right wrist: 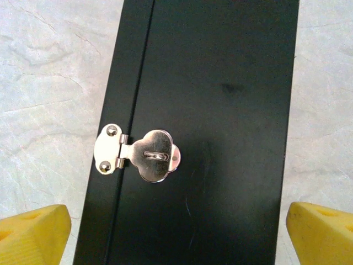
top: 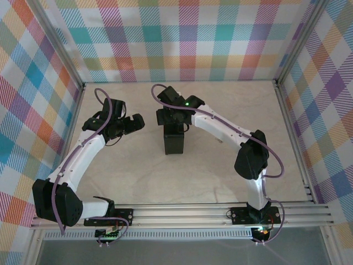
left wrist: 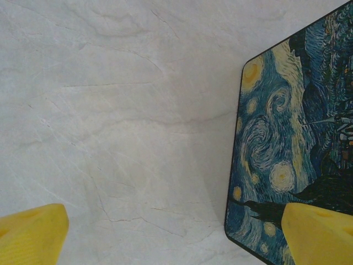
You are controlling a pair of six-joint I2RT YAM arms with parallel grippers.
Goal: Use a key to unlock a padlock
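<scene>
Black oblong box [top: 175,141], painted swirl-sky lid [left wrist: 287,138], mid-table; silver metal hasp [right wrist: 144,155] on dark side. Where key lies: cannot tell. Best: locate key first, pinch its head firmly, come at hasp square-on. right gripper [right wrist: 176,234] poised over hasp, yellow fingers [right wrist: 33,232] spread wide, empty. left gripper [left wrist: 175,234] by lid edge, likewise agape.

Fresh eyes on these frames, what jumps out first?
The black box standing mid-table, with the open right gripper facing its dark side and the shiny silver hasp there. Next, the swirling blue-and-yellow painted lid at the right of the left wrist view, near the open left gripper.
</scene>
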